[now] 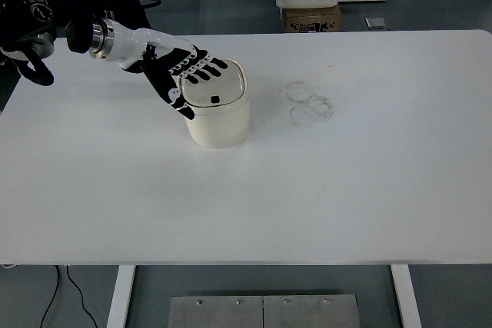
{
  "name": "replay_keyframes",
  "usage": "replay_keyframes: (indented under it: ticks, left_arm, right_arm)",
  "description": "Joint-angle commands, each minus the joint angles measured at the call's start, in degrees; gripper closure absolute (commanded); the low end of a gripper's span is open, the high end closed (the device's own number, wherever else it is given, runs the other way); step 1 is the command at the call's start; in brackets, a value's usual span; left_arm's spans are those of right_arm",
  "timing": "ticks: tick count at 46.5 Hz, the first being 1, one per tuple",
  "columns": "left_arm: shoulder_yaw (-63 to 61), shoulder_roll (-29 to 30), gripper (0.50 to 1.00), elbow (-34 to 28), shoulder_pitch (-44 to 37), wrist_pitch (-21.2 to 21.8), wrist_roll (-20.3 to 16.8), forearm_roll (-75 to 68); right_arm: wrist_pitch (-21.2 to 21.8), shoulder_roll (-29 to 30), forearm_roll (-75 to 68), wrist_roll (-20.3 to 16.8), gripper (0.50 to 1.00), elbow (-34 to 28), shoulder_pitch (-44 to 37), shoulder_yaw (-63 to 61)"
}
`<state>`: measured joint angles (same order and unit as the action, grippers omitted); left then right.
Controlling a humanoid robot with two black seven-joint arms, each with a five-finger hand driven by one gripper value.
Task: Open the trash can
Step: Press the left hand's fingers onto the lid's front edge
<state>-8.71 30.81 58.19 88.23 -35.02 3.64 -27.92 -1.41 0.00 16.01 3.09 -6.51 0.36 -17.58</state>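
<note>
The can (218,113) stands upright on the white surface (346,190), left of the surface's centre and toward its far edge. The left robot hand (187,76) comes in from the upper left of the can and lies directly over the can's lid (215,86); the right hand is only partly in view at the far left edge, so the left is the only hand within reach. The hand is extended, not clenched: its fingers (206,68) are stretched out side by side, pointing right across the far-left part of the lid, and they hold nothing. They appear to rest on or just above the lid; contact cannot be confirmed from this view. The critical relation is that the small dark push button (216,99) sits on the lid's near side, just off the fingertips toward the picture's near edge, and is not covered by the hand. The likely next move therefore calls for a short shift of the fingertips toward the near edge of the lid, followed by a downward press. The can is a squat, cream-coloured body with rounded corners and a smooth, matt plastic look; it has no marked long axis in plan, being nearly square. The lid is flat to slightly domed with a raised rim. The hand has a white shell with black segmented fingers and a metal wrist ring. Faint ring-shaped marks (309,102) lie on the surface to the right of the can, well apart from it.
</note>
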Motion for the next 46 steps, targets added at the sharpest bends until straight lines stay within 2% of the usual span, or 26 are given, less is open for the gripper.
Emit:
replay_keyframes:
  ticks: [1, 46]
  left_arm:
    - [-0.08, -0.22, 0.5, -0.09, 0.11, 0.02, -0.04, -1.35]
    - [-0.34, -3.21, 0.5, 0.0, -0.25, 0.02, 0.84, -1.52]
  right_arm:
    - [0.0, 0.0, -0.02, 0.08, 0.509, 0.0, 0.07, 0.0]
    - [0.0, 0.0, 0.07, -0.01, 0.509, 0.0, -0.01, 0.0]
